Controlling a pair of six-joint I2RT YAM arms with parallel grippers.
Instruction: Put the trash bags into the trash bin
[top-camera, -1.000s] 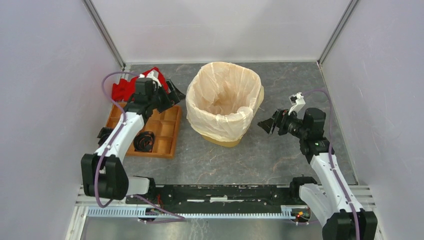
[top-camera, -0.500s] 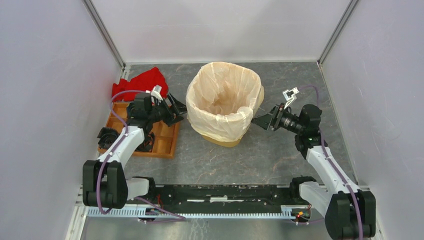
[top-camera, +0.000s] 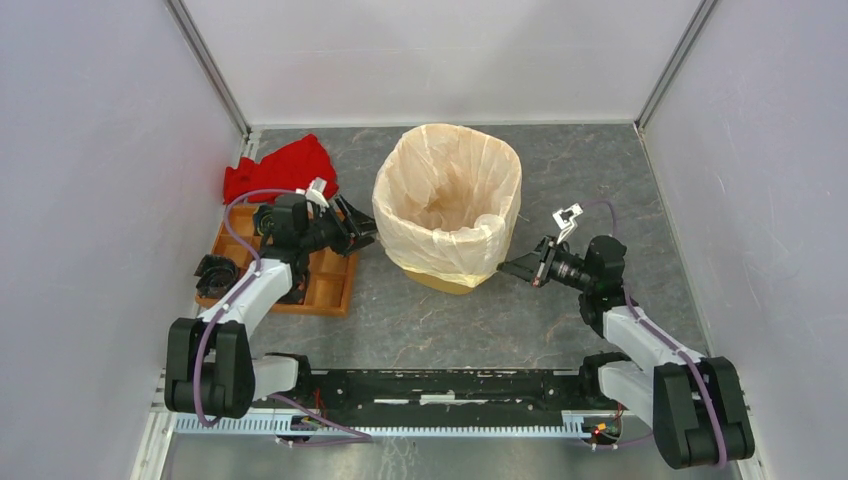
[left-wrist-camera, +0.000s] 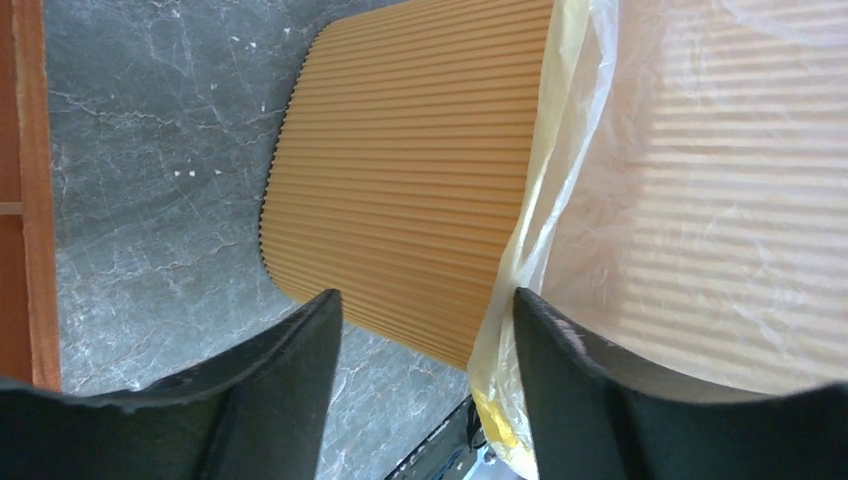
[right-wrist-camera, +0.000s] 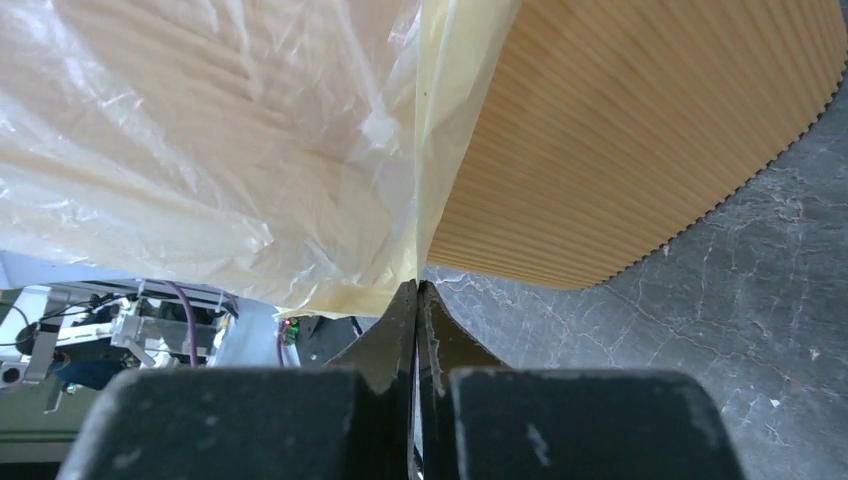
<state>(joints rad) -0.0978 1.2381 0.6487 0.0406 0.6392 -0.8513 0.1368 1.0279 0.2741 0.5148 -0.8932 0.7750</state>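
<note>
One thin translucent cream-white plastic bag (top-camera: 447, 190) lining yellow-orange ribbed plastic bin (top-camera: 452, 284), hem folded over rim. Lower hem pinched by right end effector (top-camera: 503, 268). Spread left end effector (top-camera: 368, 232) just beside bin wall.

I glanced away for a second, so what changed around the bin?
The right arm dropped toward the bin, its jaws shut on the bag's hanging edge. The left arm drew back off the cloth, jaws open beside the bin. Bin and tray stayed put.

No text, label, brand mark, number or sign can be read on anything, near or far, in any of the three views.
</note>
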